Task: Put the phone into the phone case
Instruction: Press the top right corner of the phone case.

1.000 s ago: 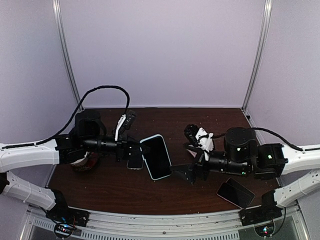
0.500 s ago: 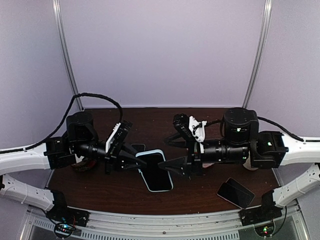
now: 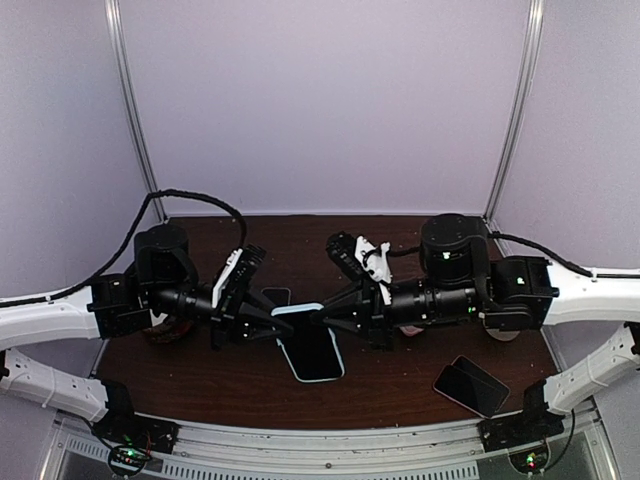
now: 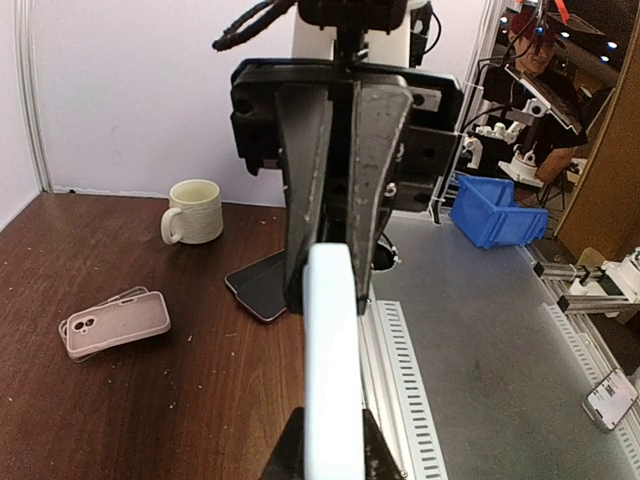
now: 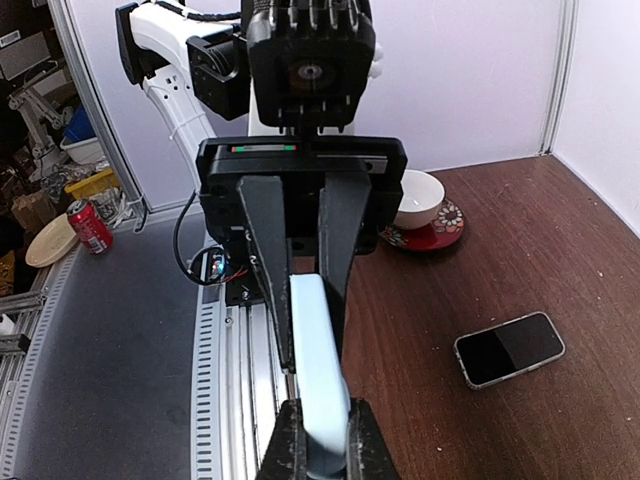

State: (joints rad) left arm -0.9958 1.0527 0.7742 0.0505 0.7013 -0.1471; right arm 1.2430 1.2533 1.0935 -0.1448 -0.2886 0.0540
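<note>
The left tool (image 3: 275, 322) is clamped on the pale blue phone case (image 3: 339, 352), gripping its edge at about 10 o'clock in the overhead view. The right tool (image 3: 330, 320) is closed on the same case from the opposite side, at about 2 o'clock. Each wrist view shows the case edge-on as a thin pale strip, pinched between that tool's own fingers and the other tool's fingers facing it. A black-screened phone (image 3: 312, 352) shows inside the case's rim, its face turned up toward the overhead camera. The pair hangs tilted between the two tools, over the near middle of the dark brown wooden desk (image 3: 230, 380).

Just beyond the left tool, at 11 o'clock from the case, a second dark phone with a silver rim (image 5: 510, 348) lies flat. At 4 o'clock, near the right arm's base, lies a third dark phone (image 3: 470, 385). In the left wrist view a pink phone case (image 4: 115, 323) lies at 9 o'clock and a cream ribbed mug (image 4: 195, 210) stands at 10 o'clock. A white bowl on a red patterned saucer (image 5: 420, 200) sits beside the left arm.
</note>
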